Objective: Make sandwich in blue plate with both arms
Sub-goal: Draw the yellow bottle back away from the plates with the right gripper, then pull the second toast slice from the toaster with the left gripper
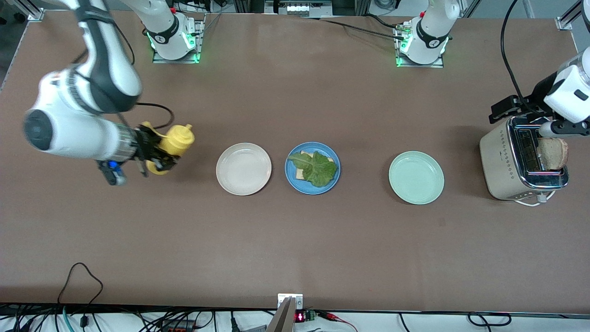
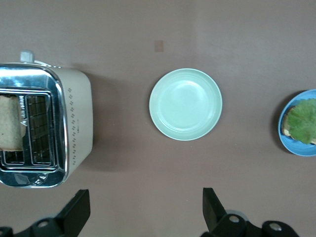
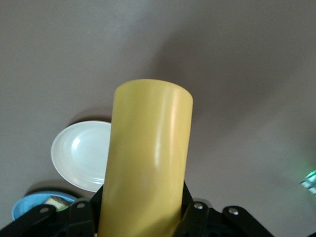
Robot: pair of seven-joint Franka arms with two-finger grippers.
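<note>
Blue plate (image 1: pixel 293 177) mid-counter holds bread under lettuce (image 1: pixel 315 168). Right claw (image 1: pixel 159 157), clamped on the yellow bottle (image 1: pixel 171 146), hangs toward the right arm's end. Left claw (image 2: pixel 143 210), fingers apart, is over the toaster (image 1: pixel 500 163) (nothing held); plate lies between them.

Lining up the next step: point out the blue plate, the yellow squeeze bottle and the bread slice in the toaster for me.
blue plate (image 1: pixel 291 177): front view, bare blue rim beside the lettuce.
yellow squeeze bottle (image 1: pixel 177 139): front view, body near the nozzle end.
bread slice (image 1: pixel 553 153): front view, pale face sticking out of the toaster slot.
</note>
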